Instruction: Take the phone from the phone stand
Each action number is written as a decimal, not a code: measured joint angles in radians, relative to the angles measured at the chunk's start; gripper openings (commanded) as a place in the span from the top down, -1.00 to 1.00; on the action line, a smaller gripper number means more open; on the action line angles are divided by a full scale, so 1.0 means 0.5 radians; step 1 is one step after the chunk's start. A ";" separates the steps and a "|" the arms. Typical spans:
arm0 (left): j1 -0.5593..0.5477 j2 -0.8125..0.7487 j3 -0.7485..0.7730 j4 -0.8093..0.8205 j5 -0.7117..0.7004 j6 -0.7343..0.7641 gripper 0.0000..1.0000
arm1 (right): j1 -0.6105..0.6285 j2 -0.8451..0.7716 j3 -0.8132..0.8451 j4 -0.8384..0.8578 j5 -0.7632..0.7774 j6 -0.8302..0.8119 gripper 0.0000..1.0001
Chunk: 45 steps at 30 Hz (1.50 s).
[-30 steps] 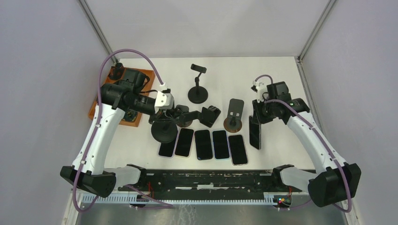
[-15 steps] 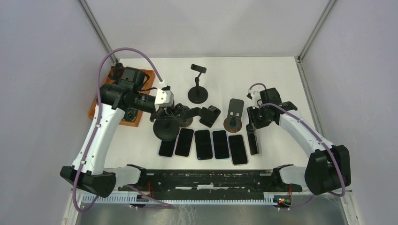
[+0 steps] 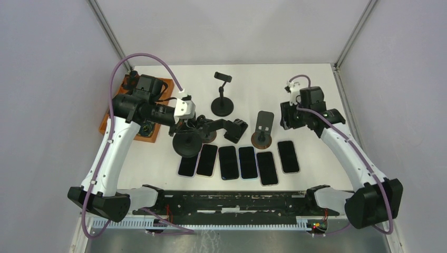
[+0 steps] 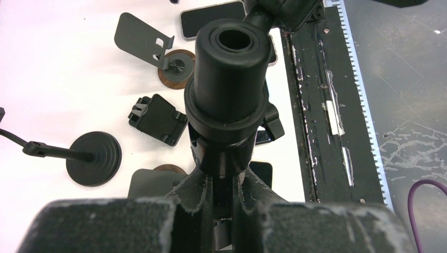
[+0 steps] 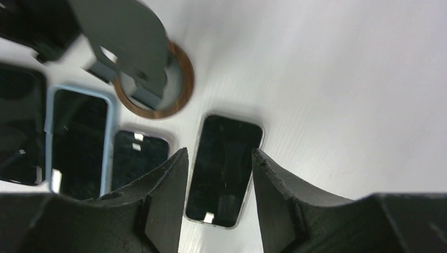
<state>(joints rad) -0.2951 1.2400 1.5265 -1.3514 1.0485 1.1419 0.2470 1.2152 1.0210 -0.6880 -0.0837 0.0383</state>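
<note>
Since 0.5 s ago the phone (image 3: 288, 156) has gone from standing on edge in the right claw (image 3: 285, 115) to lying flat on the white surface (image 3: 316, 79), and that claw has drawn up and back from it.

The phone shows a dark glass face, turned up, with a thin pale rim and rounded corners. It lies at the right end of a row of 6 handsets, just beside its neighbour (image 3: 267, 167). It is near but apart from the phone stand (image 3: 262, 129), a tilted grey plate on a round wooden base.

From its base the right arm slopes up and inward to a raised wrist, and its claw points down. The fingers are spread apart and touch nothing; the wrist view frames the phone between them, lower down.

The left arm bends inward across the surface. The left claw (image 4: 221, 184) is clamped on the stem of a black stand (image 3: 185, 145), whose round base is held in the air over the row's left end.
</note>
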 measured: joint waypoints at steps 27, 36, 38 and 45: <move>0.000 0.021 -0.030 0.040 0.008 -0.033 0.96 | 1.121 0.104 0.351 1.641 -1.411 1.003 -0.21; 0.004 0.008 -0.029 0.096 0.088 -0.061 0.05 | 1.125 0.195 0.640 1.301 -1.506 0.902 1.00; 0.002 0.008 -0.029 0.103 0.083 -0.069 -0.35 | 1.118 0.215 0.688 1.225 -1.501 0.893 1.00; 0.000 -0.019 -0.038 0.158 0.051 -0.143 -1.00 | 0.928 0.224 0.707 1.148 -1.498 0.937 1.00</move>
<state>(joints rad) -0.2951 1.2304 1.5074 -1.2724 1.0740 1.0702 0.7109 1.3273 1.3746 -0.1139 -0.8326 0.5068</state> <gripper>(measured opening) 0.983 0.357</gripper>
